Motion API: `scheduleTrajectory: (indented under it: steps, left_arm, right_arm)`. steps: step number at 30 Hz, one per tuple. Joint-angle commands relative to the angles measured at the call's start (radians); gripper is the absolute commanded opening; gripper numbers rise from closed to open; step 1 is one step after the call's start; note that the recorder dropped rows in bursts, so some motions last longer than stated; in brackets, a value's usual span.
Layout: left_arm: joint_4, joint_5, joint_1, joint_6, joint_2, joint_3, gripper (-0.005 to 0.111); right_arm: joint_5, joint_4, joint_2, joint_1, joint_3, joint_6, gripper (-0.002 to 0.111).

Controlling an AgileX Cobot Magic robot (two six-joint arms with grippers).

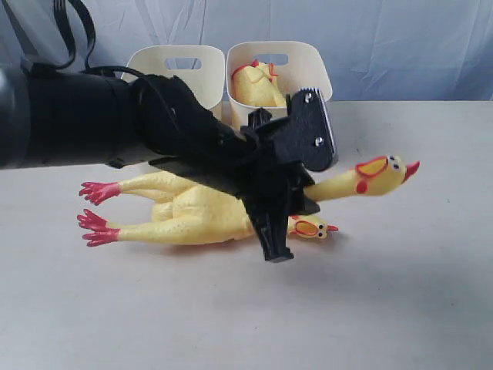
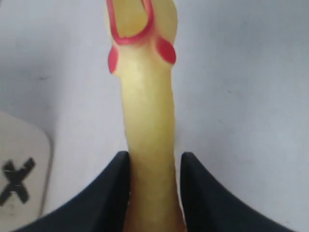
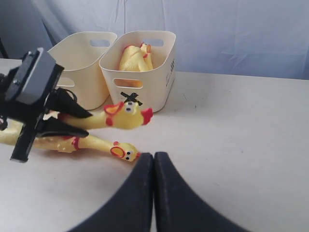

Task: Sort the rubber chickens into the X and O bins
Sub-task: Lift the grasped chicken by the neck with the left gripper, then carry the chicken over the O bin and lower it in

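Observation:
A large rubber chicken (image 1: 192, 216) lies on the table, feet to the left, its head (image 1: 383, 174) to the right. My left gripper (image 1: 286, 196) is shut on another chicken's neck (image 2: 147, 121), above the table, a black finger (image 2: 108, 193) on either side. The held chicken's body is mostly hidden behind the arm. A third chicken (image 3: 135, 58) sits in the X bin (image 3: 161, 72). The matching bin (image 3: 79, 60) stands beside it, its mark out of sight. My right gripper (image 3: 154, 155) is shut and empty, high above the table.
Both bins stand at the table's back edge against a blue-grey cloth backdrop (image 1: 400, 38). The left arm (image 1: 77, 116) reaches across the middle of the exterior view. A corner of the X bin (image 2: 19, 179) shows beside the left gripper.

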Motion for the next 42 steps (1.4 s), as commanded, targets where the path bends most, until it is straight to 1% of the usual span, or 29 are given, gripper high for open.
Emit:
scheduleTrajectory:
  steps: [1, 2, 4, 7, 14, 16, 17, 21, 22, 23, 25, 31, 35, 37, 42]
  left_arm:
    - [-0.019, -0.155, 0.0, -0.027, -0.04, -0.036, 0.0]
    - [-0.021, -0.233, 0.0, -0.027, -0.046, -0.042, 0.0]
    - [-0.024, -0.334, 0.0, -0.027, -0.056, -0.044, 0.0]
    - [-0.035, -0.44, 0.0, -0.027, -0.068, -0.044, 0.0]
    - [-0.046, -0.468, 0.0, -0.027, -0.165, -0.044, 0.0]
    - [-0.061, -0.463, 0.014, -0.027, -0.235, -0.044, 0.0]
    - [-0.084, -0.443, 0.044, -0.027, -0.285, -0.044, 0.0]
    - [-0.114, -0.399, 0.128, -0.027, -0.374, -0.044, 0.0]
    - [-0.114, -0.396, 0.171, -0.027, -0.418, -0.044, 0.0]
    - [-0.114, -0.396, 0.188, -0.027, -0.435, -0.044, 0.0]
    - [-0.114, -0.395, 0.266, -0.027, -0.49, -0.044, 0.0]
    - [-0.114, -0.376, 0.459, -0.056, -0.494, -0.046, 0.0]
    - [-0.114, -0.358, 0.518, -0.058, -0.492, -0.046, 0.0]
    - [-0.114, -0.349, 0.538, -0.06, -0.492, -0.046, 0.0]
    - [-0.096, -0.347, 0.541, -0.058, -0.492, -0.046, 0.0]
  right_arm:
    - [0.0, -0.002, -0.004, -0.004, 0.004, -0.003, 0.0]
    - [0.0, -0.002, -0.004, -0.004, 0.004, -0.003, 0.0]
    - [0.0, -0.002, -0.004, -0.004, 0.004, -0.003, 0.0]
    - [0.0, -0.002, -0.004, -0.004, 0.004, -0.003, 0.0]
    - [0.0, -0.002, -0.004, -0.004, 0.004, -0.003, 0.0]
    - [0.0, -0.002, -0.004, -0.004, 0.004, -0.003, 0.0]
    - [0.0, -0.002, -0.004, -0.004, 0.004, -0.003, 0.0]
    - [0.0, -0.002, -0.004, -0.004, 0.004, -0.003, 0.0]
    - [0.0, -0.002, -0.004, -0.004, 0.004, -0.003, 0.0]
    - [0.0, -0.002, -0.004, -0.004, 0.004, -0.003, 0.0]
    - [0.0, -0.002, -0.004, -0.004, 0.004, -0.003, 0.0]
    - [0.0, -0.002, -0.004, -0.004, 0.004, -0.003, 0.0]
    - [0.0, -0.002, -0.004, -0.004, 0.004, -0.003, 0.0]
    - [0.0, -0.002, -0.004, -0.004, 0.004, -0.003, 0.0]
    - [0.0, -0.002, -0.004, -0.004, 0.004, -0.003, 0.0]
